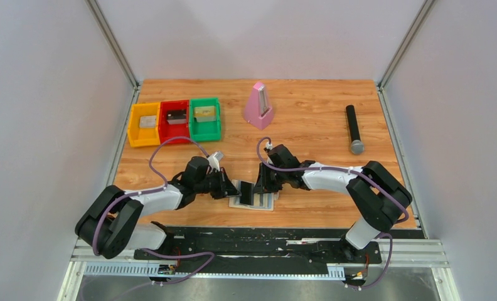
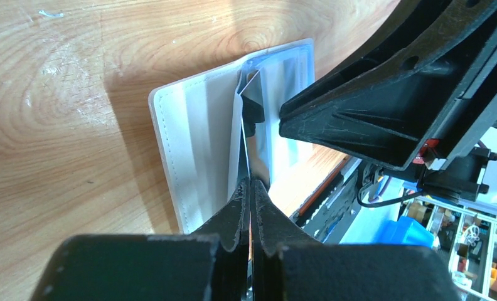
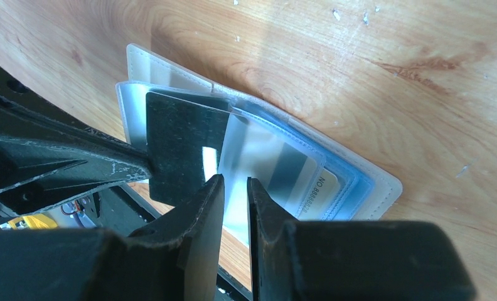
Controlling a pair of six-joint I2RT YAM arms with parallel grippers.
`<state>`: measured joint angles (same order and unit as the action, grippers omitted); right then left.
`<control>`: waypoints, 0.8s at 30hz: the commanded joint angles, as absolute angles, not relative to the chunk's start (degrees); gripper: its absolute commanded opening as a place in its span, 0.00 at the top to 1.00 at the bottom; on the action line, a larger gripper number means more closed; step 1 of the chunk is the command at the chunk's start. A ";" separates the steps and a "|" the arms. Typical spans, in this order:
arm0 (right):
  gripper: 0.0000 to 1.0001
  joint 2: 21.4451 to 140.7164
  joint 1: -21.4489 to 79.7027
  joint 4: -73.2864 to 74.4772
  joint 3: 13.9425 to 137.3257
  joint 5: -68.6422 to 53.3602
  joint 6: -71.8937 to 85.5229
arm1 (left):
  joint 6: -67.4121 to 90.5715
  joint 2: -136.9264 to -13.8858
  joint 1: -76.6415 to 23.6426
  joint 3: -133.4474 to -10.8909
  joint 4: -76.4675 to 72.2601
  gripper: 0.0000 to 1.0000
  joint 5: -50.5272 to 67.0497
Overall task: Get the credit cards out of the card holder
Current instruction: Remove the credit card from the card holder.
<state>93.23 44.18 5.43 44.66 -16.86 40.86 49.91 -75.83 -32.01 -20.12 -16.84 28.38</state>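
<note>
**Card holder (image 1: 253, 202), open on tabletop (image 1: 321, 125)**

Lies spread near the front edge, between both arms. Left pincer (image 2: 250, 188) clenched on dark card (image 3: 183, 147), held slanted over the holder. Right pincer (image 3: 235, 188) narrowly parted about a clear sleeve (image 3: 240, 150); whether it grips cannot be told. Second card (image 3: 299, 175) sits in its sleeve.

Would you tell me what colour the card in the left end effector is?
The card is dark grey-black, clearest in the right wrist view.
</note>
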 commanded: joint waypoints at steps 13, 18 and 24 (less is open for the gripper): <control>0.75 90.66 44.46 6.46 45.07 -16.10 38.49 | 47.47 -70.27 -31.65 -21.75 -12.89 1.00 28.86; 0.70 87.93 44.71 4.10 45.27 -19.36 39.07 | 47.78 -69.93 -31.72 -22.17 -12.92 1.00 29.29; 0.59 89.39 44.79 0.55 45.52 -23.54 41.25 | 47.47 -70.11 -31.73 -22.89 -12.63 1.00 29.62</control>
